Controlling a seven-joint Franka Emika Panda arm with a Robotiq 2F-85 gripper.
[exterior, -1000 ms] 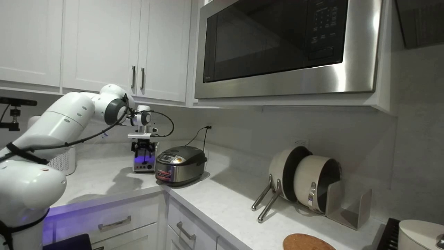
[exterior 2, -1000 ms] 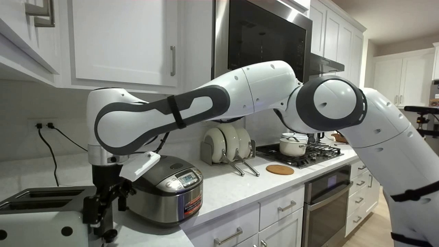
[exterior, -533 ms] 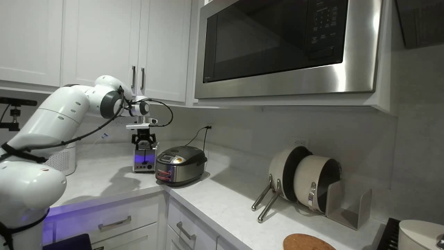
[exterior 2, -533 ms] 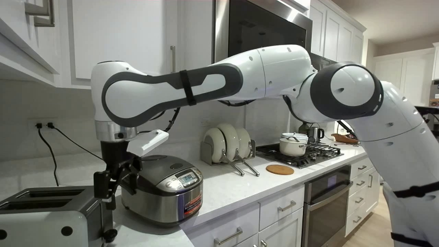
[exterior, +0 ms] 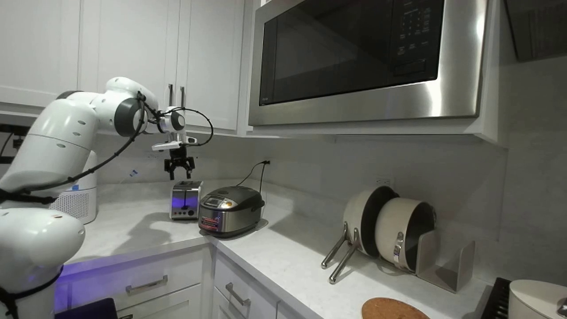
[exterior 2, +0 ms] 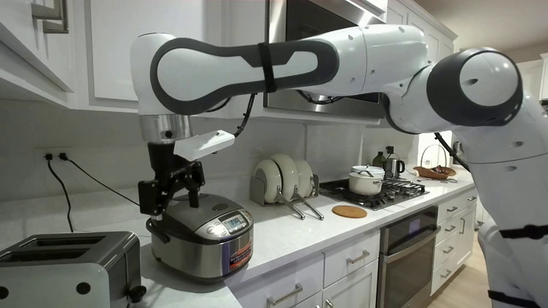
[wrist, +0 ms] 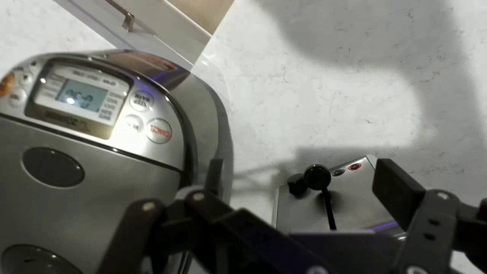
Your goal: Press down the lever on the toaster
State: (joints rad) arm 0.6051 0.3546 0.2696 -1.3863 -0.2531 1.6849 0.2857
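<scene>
The toaster is the silver two-slot box, standing beside the rice cooker in an exterior view [exterior: 177, 189] and cut by the left edge in an exterior view [exterior 2: 51, 280]. In the wrist view its front panel [wrist: 361, 201] shows the round black lever knob [wrist: 316, 177] close to the dial [wrist: 296, 185], at the control end of a dark slot. My gripper [exterior: 180, 176] is open and empty, raised above the toaster and apart from it. It also shows in an exterior view [exterior 2: 174, 207]. In the wrist view the fingers [wrist: 306, 182] are wide apart on either side of the lever.
A rounded silver rice cooker [exterior: 230, 208] stands right beside the toaster, also large in the wrist view [wrist: 95, 205]. Upper cabinets [exterior: 133, 53] and a microwave [exterior: 354, 57] hang above. Pans in a rack [exterior 2: 274, 179] stand farther along the counter, near a cork mat [exterior 2: 349, 211].
My gripper has risen from in front of the toaster's lever face to above its top and drawn back from it. The whole arm has lifted. The toaster has not visibly moved.
</scene>
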